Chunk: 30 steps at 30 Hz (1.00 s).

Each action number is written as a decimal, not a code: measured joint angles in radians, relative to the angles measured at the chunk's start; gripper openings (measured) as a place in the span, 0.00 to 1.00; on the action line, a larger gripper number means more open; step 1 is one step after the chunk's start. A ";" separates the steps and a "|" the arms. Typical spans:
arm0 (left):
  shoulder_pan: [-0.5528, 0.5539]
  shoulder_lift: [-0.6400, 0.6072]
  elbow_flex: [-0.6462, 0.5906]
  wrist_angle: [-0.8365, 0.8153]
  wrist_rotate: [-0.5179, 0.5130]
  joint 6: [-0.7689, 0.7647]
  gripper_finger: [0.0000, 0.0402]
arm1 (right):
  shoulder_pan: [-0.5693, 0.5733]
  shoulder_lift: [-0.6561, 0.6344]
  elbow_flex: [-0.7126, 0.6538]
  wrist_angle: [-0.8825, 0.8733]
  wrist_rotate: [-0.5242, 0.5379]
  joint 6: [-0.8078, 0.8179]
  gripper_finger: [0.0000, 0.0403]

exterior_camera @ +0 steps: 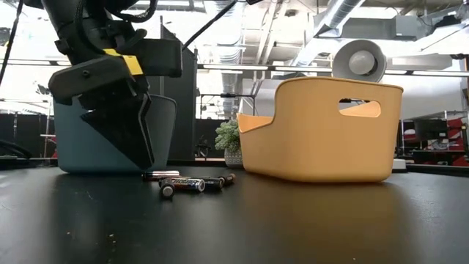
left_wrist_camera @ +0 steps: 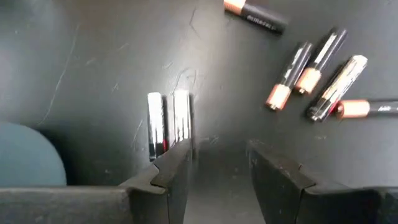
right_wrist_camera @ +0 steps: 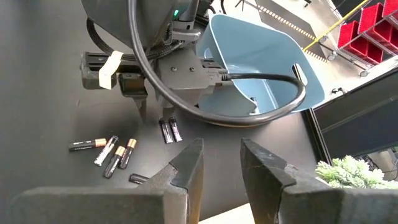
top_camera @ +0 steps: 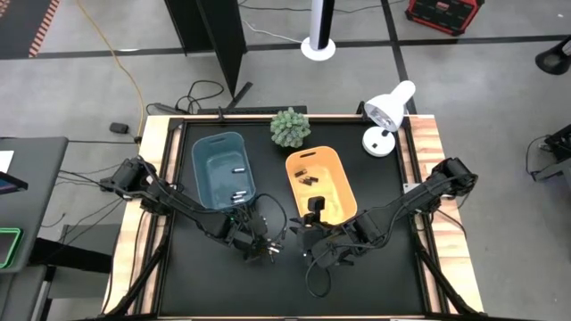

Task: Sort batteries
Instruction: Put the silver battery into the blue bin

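Several batteries lie loose on the black tabletop in front of the blue bin and the orange bin. Two silvery batteries lie side by side just beyond my left gripper, which is open and tilted down close over the table. Several black-and-copper batteries lie scattered a little farther off. The left gripper also shows low in front of the blue bin, beside the batteries. My right gripper hangs open above the table with nothing between its fingers.
The blue bin holds a few pale batteries; the orange bin holds a few dark ones. A small potted plant and a white desk lamp stand at the table's far edge. The two arms' grippers are close together mid-table.
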 joint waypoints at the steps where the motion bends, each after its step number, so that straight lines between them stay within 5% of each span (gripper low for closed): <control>1: 0.000 0.000 0.000 -0.004 0.000 0.000 0.38 | 0.000 0.000 0.000 0.000 0.000 0.000 0.30; 25: 0.003 0.030 0.012 0.014 0.022 0.095 0.38 | 0.000 0.000 0.000 0.000 0.000 0.000 0.30; 30: 0.003 0.030 0.028 0.014 -0.070 0.191 0.38 | 0.000 0.000 0.000 0.000 0.000 0.000 0.30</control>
